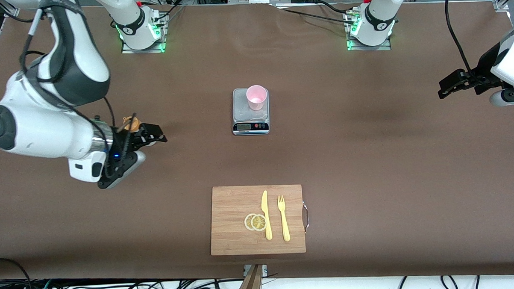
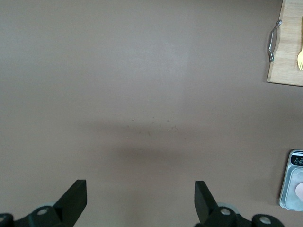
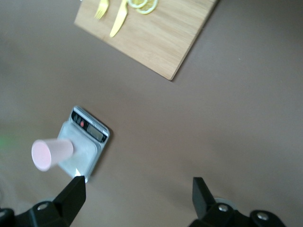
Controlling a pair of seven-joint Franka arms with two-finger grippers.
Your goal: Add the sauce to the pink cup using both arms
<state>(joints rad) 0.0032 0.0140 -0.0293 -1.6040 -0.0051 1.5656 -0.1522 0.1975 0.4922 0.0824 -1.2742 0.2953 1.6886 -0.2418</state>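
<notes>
**Pink cup on scale, both grippers spread and holding nothing**

Pink cup stands upright on the platform of a small digital kitchen scale, mid-table. Cup mouth is open; I cannot tell whether any sauce is in it. A small orange-capped object sits on the table at about 9 o'clock from the scale, partly hidden by the right arm; possibly the sauce container, not certain.

Right gripper hangs over the table just by that object, fingers spread, pinching nothing. Left gripper is over bare table at 3 o'clock from the scale, fingers wide apart, also holding nothing.

Progress: this layout fits either a stage ahead of pouring or one after the container was set down; the cup's contents would decide it.

Materials: matte brown table cover; brushed metal scale top; bamboo cutting board with metal handle, at 6 o'clock from the scale, carrying two lemon slices, a pale yellow plastic knife and fork.
</notes>
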